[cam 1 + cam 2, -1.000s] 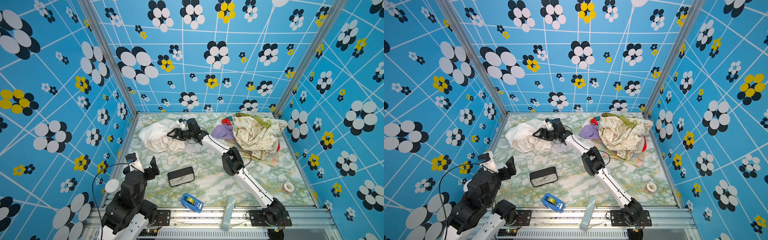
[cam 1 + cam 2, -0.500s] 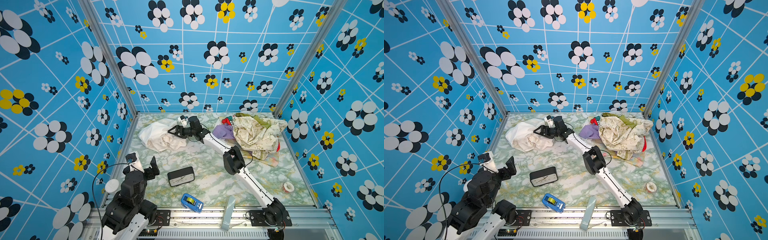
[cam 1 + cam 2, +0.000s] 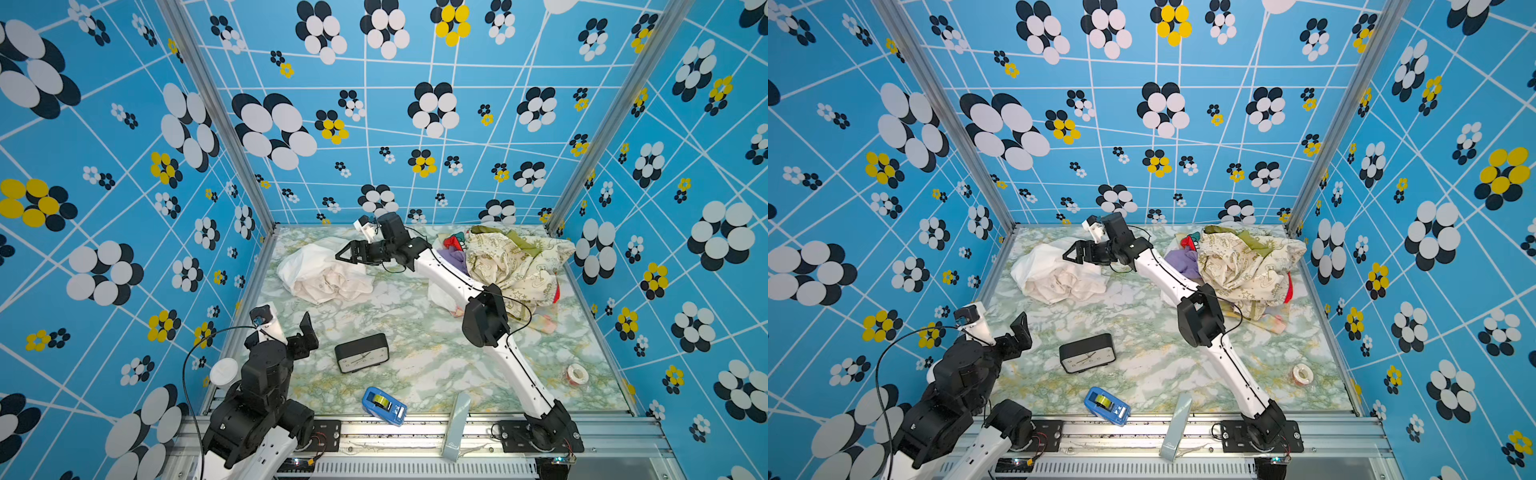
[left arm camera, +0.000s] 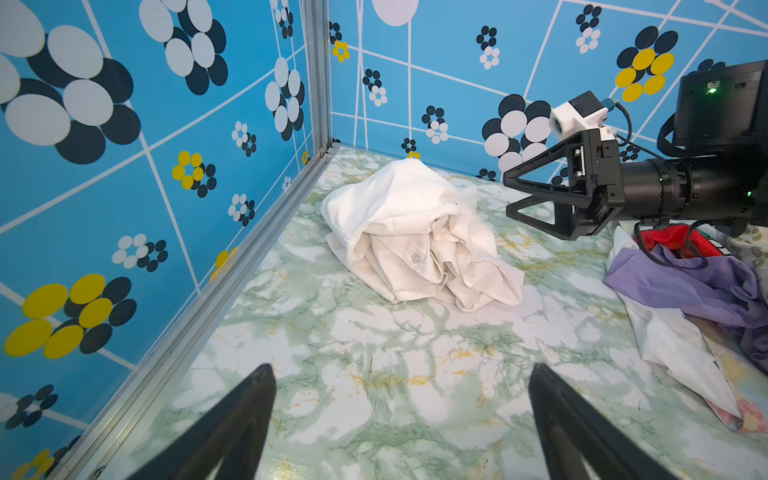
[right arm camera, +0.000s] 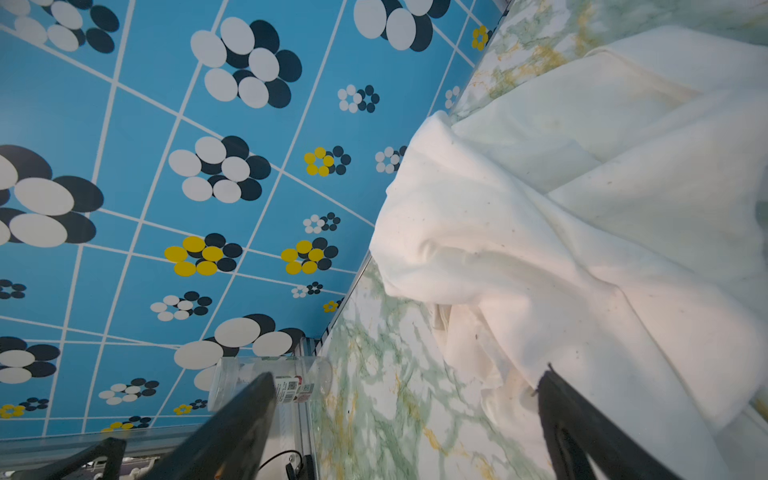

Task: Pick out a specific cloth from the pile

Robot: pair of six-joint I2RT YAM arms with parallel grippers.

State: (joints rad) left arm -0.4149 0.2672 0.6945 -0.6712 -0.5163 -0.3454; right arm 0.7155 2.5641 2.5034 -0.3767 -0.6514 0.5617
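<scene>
The right gripper [image 4: 507, 194] has its jaws spread wide with nothing between them. In the left wrist view its two triangular fingers [image 4: 540, 166] point at the cloth [image 4: 415, 232] from the pile side and sit just clear of the fabric, raised above the table. In both top views the same gripper [image 3: 344, 252] [image 3: 1070, 253] lies over the far, right edge of the cloth [image 3: 328, 274] [image 3: 1059, 276]. From its own wrist camera the open fingers [image 5: 257, 395] frame white folds [image 5: 561, 228] close below them.

The cloth is a crumpled, plain off-white heap on the marble-patterned table [image 3: 415, 324], at the far left, near the corner of the blue flowered walls. It lies by itself, well apart from the pile [image 3: 515, 266] [image 3: 1246, 266]. The pile sits at the far right, topped by a cream cloth with olive-green print, with lilac [image 4: 685, 282] and red pieces at its left side. The right arm stretches from the front right rail diagonally across the table and passes the pile's left edge.

The left gripper [image 4: 399, 378] is also wide open and empty, its fingers framing bare table. In both top views it [image 3: 306, 330] [image 3: 1020, 328] is raised over the front left corner, well away from the cloth.

A black clock [image 3: 361, 353] [image 3: 1087, 353] lies near the front centre. A blue tape dispenser [image 3: 384, 401] [image 3: 1106, 406] sits at the front edge, and a tape roll [image 3: 577, 374] [image 3: 1303, 373] lies at the front right.
</scene>
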